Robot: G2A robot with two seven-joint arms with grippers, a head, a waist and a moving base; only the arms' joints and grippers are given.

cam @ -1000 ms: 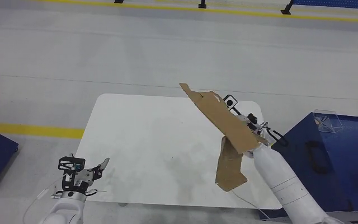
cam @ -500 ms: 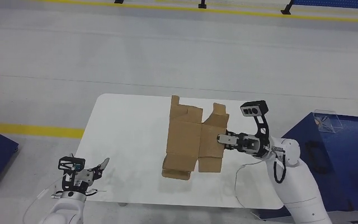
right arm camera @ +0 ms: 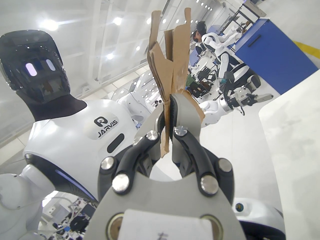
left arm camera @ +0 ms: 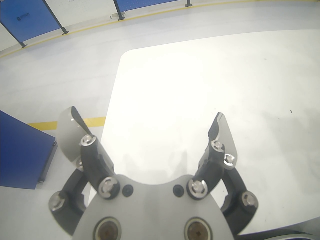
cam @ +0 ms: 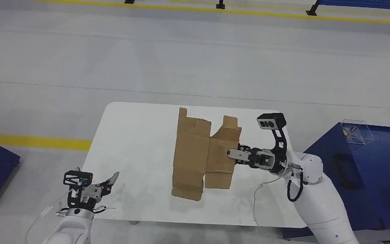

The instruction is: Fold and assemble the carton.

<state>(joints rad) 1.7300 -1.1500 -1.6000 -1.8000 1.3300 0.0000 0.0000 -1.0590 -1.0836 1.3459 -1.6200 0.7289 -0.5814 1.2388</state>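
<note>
A flat brown carton with its flaps spread out is held with its broad side facing the top camera over the middle of the white table. My right gripper is shut on its right edge. In the right wrist view the carton is seen edge-on, pinched between the fingers of the right gripper. My left gripper hovers open at the table's near left corner, well apart from the carton. In the left wrist view the left gripper has nothing between its fingers, only bare table beneath.
A blue cabinet stands just right of the table, with a clear plastic piece on top. A cable hangs from the right arm over the table's near right part. Another blue block stands left of the table.
The right arm has swung the carton from a raised, tilted pose down to face the top camera with its broad side over the table, then shifted it slightly left. The left arm has not moved.
</note>
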